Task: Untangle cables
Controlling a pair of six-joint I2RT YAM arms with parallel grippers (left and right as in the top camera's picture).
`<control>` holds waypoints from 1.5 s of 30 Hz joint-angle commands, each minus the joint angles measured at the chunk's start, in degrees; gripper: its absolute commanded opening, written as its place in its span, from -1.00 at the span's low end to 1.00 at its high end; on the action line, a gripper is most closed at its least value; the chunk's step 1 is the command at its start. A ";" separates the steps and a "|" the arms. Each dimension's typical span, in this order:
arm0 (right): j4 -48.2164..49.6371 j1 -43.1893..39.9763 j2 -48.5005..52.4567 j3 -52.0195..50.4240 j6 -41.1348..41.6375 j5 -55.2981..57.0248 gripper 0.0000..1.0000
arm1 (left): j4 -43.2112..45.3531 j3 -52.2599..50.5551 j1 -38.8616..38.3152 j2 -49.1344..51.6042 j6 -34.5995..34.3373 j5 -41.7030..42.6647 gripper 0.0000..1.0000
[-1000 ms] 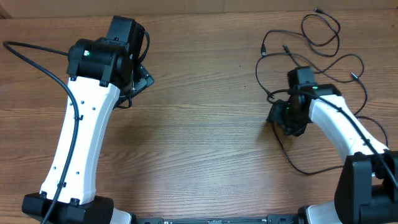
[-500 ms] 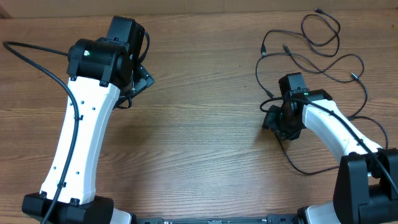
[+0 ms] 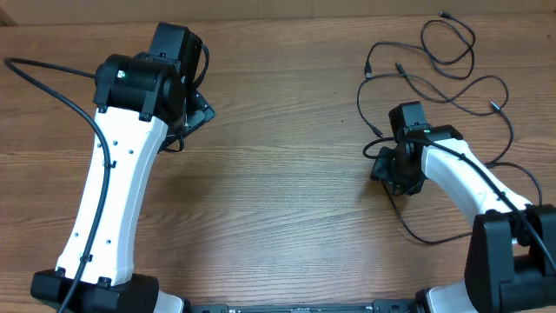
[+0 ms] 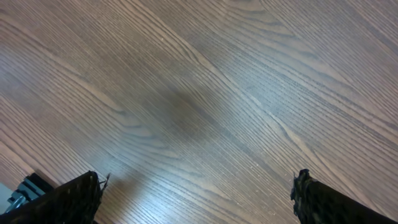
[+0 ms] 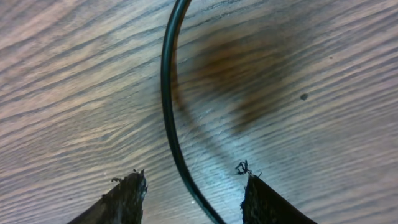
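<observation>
Several thin black cables [image 3: 452,83] lie looped and crossing on the wooden table at the upper right, with small plugs at their ends. My right gripper [image 3: 388,172] is low over the left edge of that tangle. In the right wrist view its fingers [image 5: 191,186] are open, and one black cable [image 5: 169,99] runs between them on the wood, not pinched. My left gripper [image 3: 193,111] hovers at the upper left, far from the cables. Its fingers [image 4: 199,193] are wide open over bare wood.
A thick black arm cable [image 3: 48,83] arcs from the left edge to the left arm. The table's far edge [image 3: 278,19] runs along the top of the overhead view. Cable loops [image 3: 417,228] trail beside the right arm toward its base.
My right gripper has moved slightly down at the left edge of the tangle, and is still moving. The left arm has not moved.
</observation>
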 commanded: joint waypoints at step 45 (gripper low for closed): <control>-8.11 -16.39 3.34 17.31 1.62 -1.86 1.00 | -0.98 -0.26 -0.11 0.48 1.09 0.04 1.00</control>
